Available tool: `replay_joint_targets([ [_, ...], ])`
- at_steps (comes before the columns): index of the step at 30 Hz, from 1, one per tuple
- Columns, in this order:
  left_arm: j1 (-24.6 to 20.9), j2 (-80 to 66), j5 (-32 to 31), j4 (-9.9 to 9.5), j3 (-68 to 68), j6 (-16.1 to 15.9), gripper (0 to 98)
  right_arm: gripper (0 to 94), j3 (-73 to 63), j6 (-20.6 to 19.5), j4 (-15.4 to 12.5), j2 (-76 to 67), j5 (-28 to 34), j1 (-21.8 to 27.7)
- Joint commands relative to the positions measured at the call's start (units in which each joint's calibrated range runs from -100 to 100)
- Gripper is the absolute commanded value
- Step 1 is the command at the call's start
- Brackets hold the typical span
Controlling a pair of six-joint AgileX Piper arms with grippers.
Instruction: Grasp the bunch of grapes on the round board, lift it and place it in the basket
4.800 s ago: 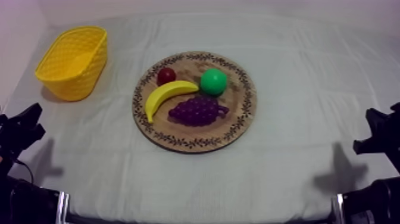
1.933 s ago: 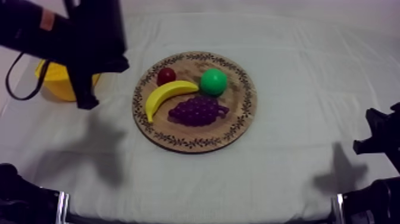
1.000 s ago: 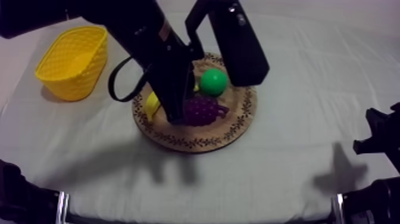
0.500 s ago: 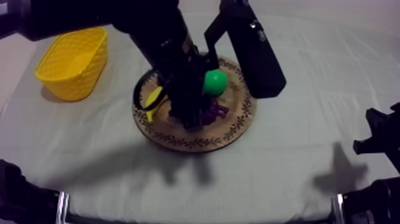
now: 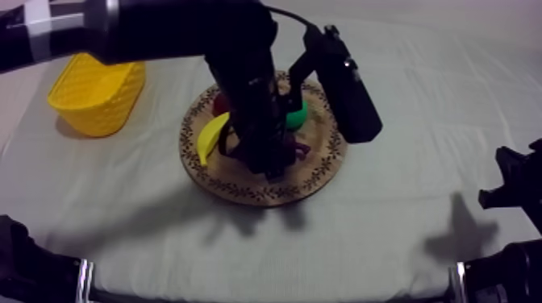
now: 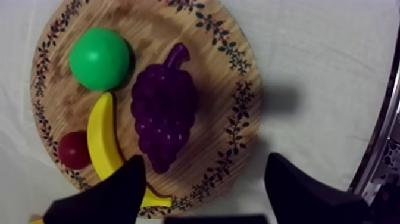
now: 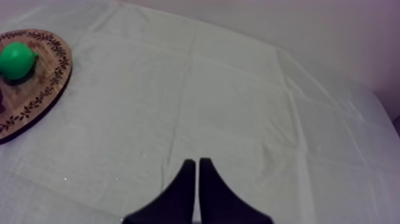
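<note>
Top view: half a second ago the left arm was already over the wooden board [image 5: 242, 192]. Now it has come lower, and the left pincer [image 5: 272, 163] hangs right above the bunch of grapes [image 5: 297, 150], of which only a purple edge is visible beside the arm. The grapes are still on the board, at about 5 o'clock from its centre. The yellow basket [image 5: 97, 85] stands well apart, at about 10 o'clock from the board. The right pincer [image 5: 511, 182] has stayed in its place at 3 o'clock on the counter [image 5: 403, 234].

Left wrist view: the left pincer [image 6: 204, 158] has its two fingers wide apart, with nothing between them. The bunch of grapes [image 6: 163, 116] lies flat on the board [image 6: 217, 68], just beside the banana [image 6: 102, 143]. The fingers do not touch the grapes yet. I judge that the approach is nearly finished and closing on the grapes comes next.

Right wrist view: the right pincer [image 7: 196, 161] has its fingers together, holding nothing, above the bare cloth.
</note>
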Motion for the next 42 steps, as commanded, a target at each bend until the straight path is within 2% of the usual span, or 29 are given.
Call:
replay_joint_targets([
  [1,-0.2,1.7,-0.3,0.04,-0.5,0.0,77.6,0.3,0.0,0.0,0.0,0.0,0.0,0.0],
  [15,-2.5,11.4,-1.3,0.67,-6.9,-0.7,82.0,0.3,0.0,0.0,0.0,0.0,0.0,0.0],
  [30,-3.4,17.5,-1.5,0.29,-10.6,-1.1,84.9,0.3,0.0,0.0,0.0,0.0,0.0,0.0],
  [42,-4.4,20.6,-1.5,0.30,-11.4,-0.7,81.5,0.3,0.0,0.0,0.0,0.0,0.0,0.0],
])
